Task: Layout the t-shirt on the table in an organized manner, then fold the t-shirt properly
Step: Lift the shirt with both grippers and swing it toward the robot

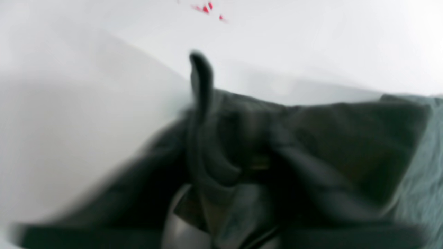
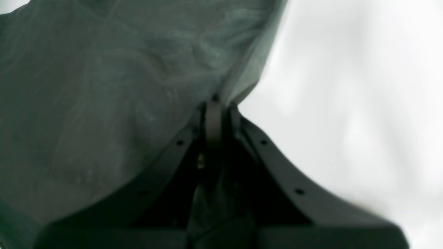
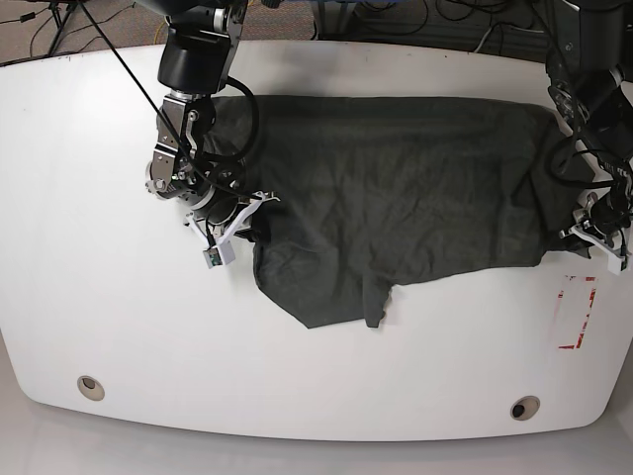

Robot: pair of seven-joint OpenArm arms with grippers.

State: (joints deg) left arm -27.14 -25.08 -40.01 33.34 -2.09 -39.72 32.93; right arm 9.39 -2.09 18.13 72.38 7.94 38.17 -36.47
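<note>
The dark grey t-shirt (image 3: 396,188) lies spread and wrinkled across the middle of the white table (image 3: 99,247), with a tongue of cloth hanging toward the front. At its right edge in the base view, my left gripper (image 3: 568,228) is shut on a bunch of the cloth. The blurred left wrist view shows that t-shirt (image 1: 346,138) gathered around the gripper (image 1: 238,162). My right gripper (image 3: 255,216) is shut on the shirt's left edge. In the right wrist view the fingers (image 2: 214,117) pinch the t-shirt (image 2: 121,86) at a point (image 2: 215,102).
A red-and-white sticker (image 3: 577,312) lies on the table just in front of the left gripper, and shows as red specks (image 1: 207,8) in the left wrist view. Two round grommet holes (image 3: 90,386) (image 3: 524,407) sit near the front edge. Cables run behind the table.
</note>
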